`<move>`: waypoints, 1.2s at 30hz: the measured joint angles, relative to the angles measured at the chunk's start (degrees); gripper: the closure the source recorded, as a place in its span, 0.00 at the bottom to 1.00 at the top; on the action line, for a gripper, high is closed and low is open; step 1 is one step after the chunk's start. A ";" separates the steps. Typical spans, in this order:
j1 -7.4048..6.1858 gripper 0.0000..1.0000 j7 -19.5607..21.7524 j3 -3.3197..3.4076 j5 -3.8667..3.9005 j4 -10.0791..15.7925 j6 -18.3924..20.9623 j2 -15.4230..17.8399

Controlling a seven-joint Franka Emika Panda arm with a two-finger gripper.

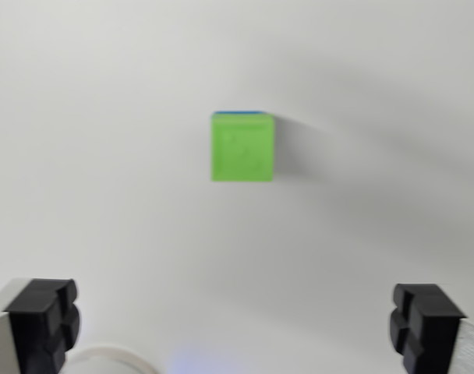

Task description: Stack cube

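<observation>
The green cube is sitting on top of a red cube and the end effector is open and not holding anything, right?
Not quite: the sliver under the green cube is a blue cube, not red, as the wrist view shows. The end effector is indeed open and holding nothing.

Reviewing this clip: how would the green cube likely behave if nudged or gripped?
The green cube looks rigid with flat faces, so it would probably slide or shift rather than roll. A blue edge shows at its far side, apparently something beneath it; a push might knock it off. The tool is open and empty; flat sides should suit its pads.
</observation>
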State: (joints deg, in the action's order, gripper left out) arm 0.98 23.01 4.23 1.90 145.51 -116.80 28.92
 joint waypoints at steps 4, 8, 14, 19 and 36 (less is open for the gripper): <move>0.00 0.00 0.00 -0.03 0.00 -0.91 1.25 0.33; 0.00 0.00 0.00 -0.07 0.00 -1.81 2.45 0.62; 0.00 0.00 0.01 -0.11 0.00 -2.63 3.57 0.90; 0.00 0.00 0.00 -0.11 0.00 -2.78 3.73 0.89; 0.00 0.00 0.00 -0.11 0.00 -2.78 3.73 0.89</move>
State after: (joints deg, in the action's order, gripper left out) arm 0.98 23.01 4.12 1.90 142.73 -113.06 29.81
